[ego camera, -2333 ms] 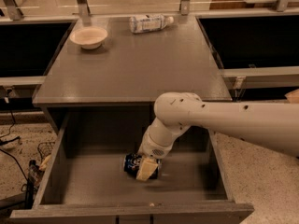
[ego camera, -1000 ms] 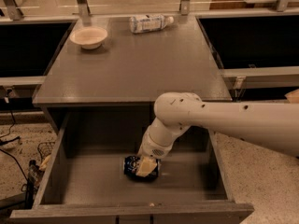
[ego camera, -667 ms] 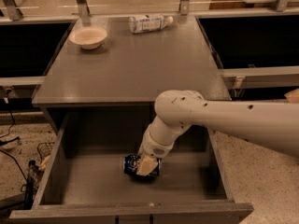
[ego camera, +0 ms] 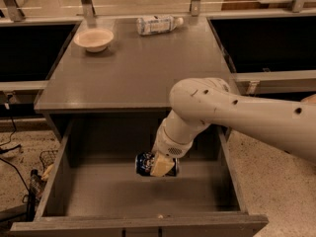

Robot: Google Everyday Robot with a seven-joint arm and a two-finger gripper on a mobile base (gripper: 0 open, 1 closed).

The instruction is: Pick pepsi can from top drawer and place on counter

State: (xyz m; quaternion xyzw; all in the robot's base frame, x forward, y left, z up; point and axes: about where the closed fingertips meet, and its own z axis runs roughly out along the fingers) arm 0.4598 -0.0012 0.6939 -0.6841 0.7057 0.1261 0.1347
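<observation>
Down inside the grey box-shaped top drawer, cream 2-finger gripper pinching the dark blue pepsi can — cylindrical metal, lying sideways — flat matte counter above.

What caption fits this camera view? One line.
Gripper grips the pepsi can inside the open top drawer; bowl and bottle on the counter.

A pale bowl sits upright at the counter's back left. A white-labelled bottle lies on its side near the back edge. Black cables trail over the speckled floor. The hand is low in the drawer, well apart from both.
</observation>
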